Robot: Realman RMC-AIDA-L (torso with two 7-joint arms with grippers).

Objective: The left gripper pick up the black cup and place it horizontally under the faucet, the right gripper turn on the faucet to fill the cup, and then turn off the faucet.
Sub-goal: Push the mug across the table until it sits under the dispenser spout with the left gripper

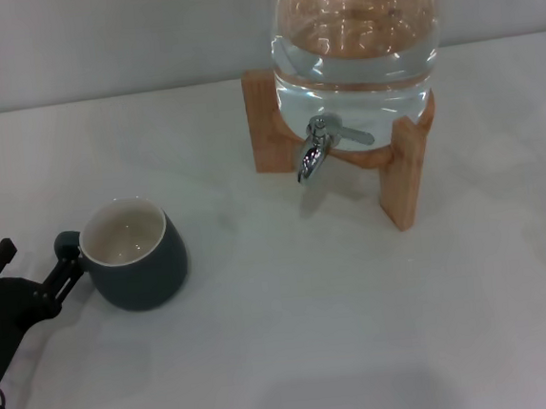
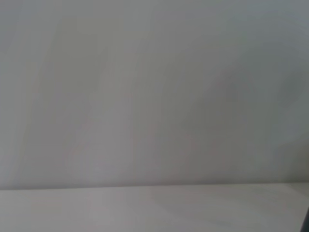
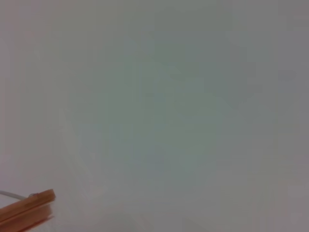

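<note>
The dark grey-green cup (image 1: 136, 258) stands upright on the white table in the head view, cream inside showing, its small handle pointing toward my left gripper. My left gripper (image 1: 37, 260) sits low at the left edge, just beside the cup's handle. Its fingers are spread apart, and the nearer finger (image 1: 59, 275) reaches up to the handle. The chrome faucet (image 1: 314, 153) sticks out of the clear glass water jar (image 1: 355, 54) at the back right, its lever lying sideways. The cup is well to the left of and nearer than the faucet. My right gripper is out of view.
The jar rests on a wooden stand (image 1: 403, 179) with legs reaching forward. The white table (image 1: 294, 337) stretches between cup and stand. The left wrist view shows only pale surface. The right wrist view shows a corner of the wooden stand (image 3: 26, 210).
</note>
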